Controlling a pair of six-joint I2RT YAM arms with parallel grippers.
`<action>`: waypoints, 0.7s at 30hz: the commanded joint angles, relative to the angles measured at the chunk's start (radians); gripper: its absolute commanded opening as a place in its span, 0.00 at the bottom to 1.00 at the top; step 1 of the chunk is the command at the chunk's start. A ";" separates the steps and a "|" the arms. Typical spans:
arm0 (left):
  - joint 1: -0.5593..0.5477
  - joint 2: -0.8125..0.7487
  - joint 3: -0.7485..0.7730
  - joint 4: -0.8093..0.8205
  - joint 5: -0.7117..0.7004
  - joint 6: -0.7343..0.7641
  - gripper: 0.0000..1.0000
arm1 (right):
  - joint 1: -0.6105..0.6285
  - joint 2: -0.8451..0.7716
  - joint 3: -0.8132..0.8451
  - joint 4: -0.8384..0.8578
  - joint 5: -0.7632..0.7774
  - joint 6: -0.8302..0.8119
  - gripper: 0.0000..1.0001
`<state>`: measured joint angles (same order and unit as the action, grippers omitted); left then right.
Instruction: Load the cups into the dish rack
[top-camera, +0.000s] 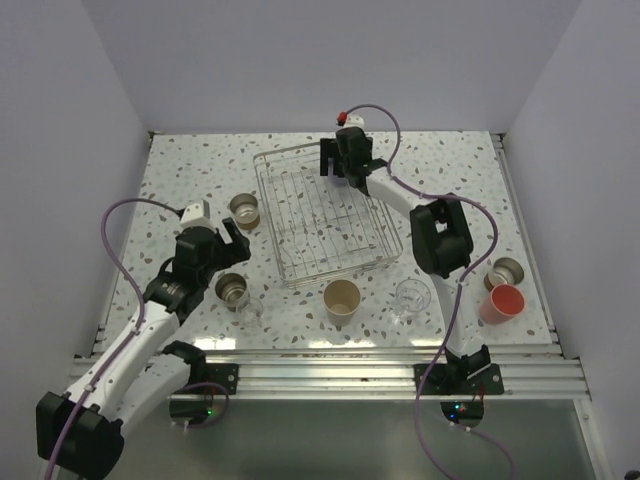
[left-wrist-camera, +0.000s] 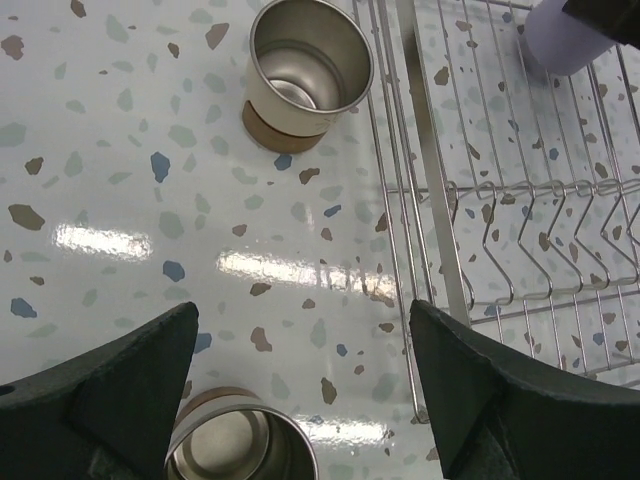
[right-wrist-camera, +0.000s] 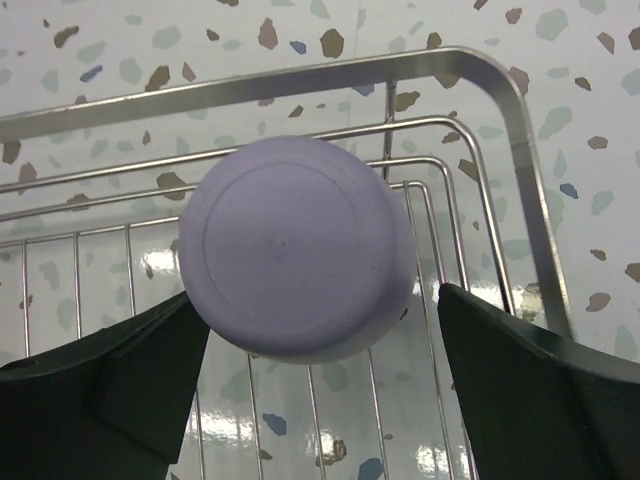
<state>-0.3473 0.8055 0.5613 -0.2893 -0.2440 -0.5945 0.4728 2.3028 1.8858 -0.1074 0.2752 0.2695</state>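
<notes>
A lavender cup (right-wrist-camera: 295, 260) sits base-up in the far right corner of the wire dish rack (right-wrist-camera: 520, 150). My right gripper (right-wrist-camera: 315, 300) straddles it with jaws open; a gap shows at the right finger (right-wrist-camera: 520, 380). My left gripper (left-wrist-camera: 302, 330) is open over bare table, left of the rack (left-wrist-camera: 440, 250), between two steel cups (left-wrist-camera: 305, 70) (left-wrist-camera: 240, 445). From above, the left gripper (top-camera: 232, 245) hangs beside the rack (top-camera: 325, 215), and a beige tumbler (top-camera: 342, 300), clear glasses (top-camera: 411, 300) (top-camera: 250, 310), a salmon-pink cup (top-camera: 503, 302) and a third steel cup (top-camera: 506, 272) stand on the table.
White walls close in the speckled table (top-camera: 180, 180) on three sides. The right arm's body (top-camera: 440, 235) hangs by the rack's right side. A metal rail (top-camera: 330, 370) runs along the near edge.
</notes>
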 joint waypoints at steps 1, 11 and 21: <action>0.002 0.020 0.066 0.073 -0.050 -0.010 0.90 | -0.005 -0.051 -0.010 -0.070 0.042 0.002 0.98; 0.063 0.133 0.129 0.096 -0.069 0.007 0.90 | 0.000 -0.267 -0.119 -0.066 -0.016 0.066 0.98; 0.142 0.326 0.152 0.251 0.009 0.022 0.82 | 0.009 -0.702 -0.388 -0.048 -0.118 0.135 0.98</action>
<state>-0.2134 1.0813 0.6598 -0.1524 -0.2565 -0.5835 0.4770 1.7382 1.5875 -0.2001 0.2279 0.3546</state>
